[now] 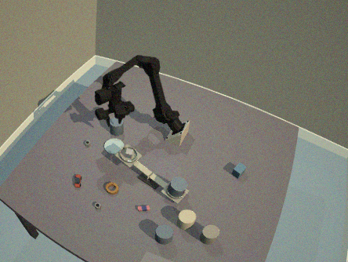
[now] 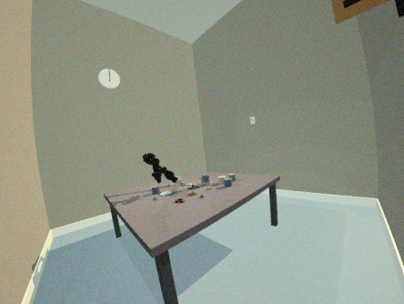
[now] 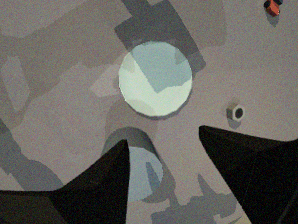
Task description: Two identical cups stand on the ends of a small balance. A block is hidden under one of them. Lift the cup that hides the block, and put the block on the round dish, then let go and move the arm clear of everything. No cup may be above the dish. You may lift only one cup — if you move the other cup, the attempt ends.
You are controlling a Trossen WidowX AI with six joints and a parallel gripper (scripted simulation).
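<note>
One blue-grey cup (image 1: 116, 128) (image 2: 156, 190) (image 3: 144, 172) stands on the table beside the round dish (image 1: 114, 146) (image 2: 166, 193) (image 3: 155, 100), not over it. My gripper (image 1: 118, 116) (image 3: 164, 139) is open and empty, above that cup; the fingertips are apart with the cup top partly behind one finger in the wrist view. The dish is bare. A small pale grey block (image 1: 129, 152) sits uncovered on the balance's end pan next to the dish. The other blue-grey cup (image 1: 177, 187) (image 2: 206, 177) stands on the far end of the balance (image 1: 143, 169).
A blue cube (image 1: 239, 170) lies to the right. Cream (image 1: 187, 220), tan (image 1: 210, 234) and blue-grey (image 1: 164, 234) cylinders stand beyond the covered pan. A red toy car (image 1: 77, 180), an orange ring (image 1: 112, 192), a pink-and-blue piece (image 1: 143, 208) and small nuts lie beside the balance.
</note>
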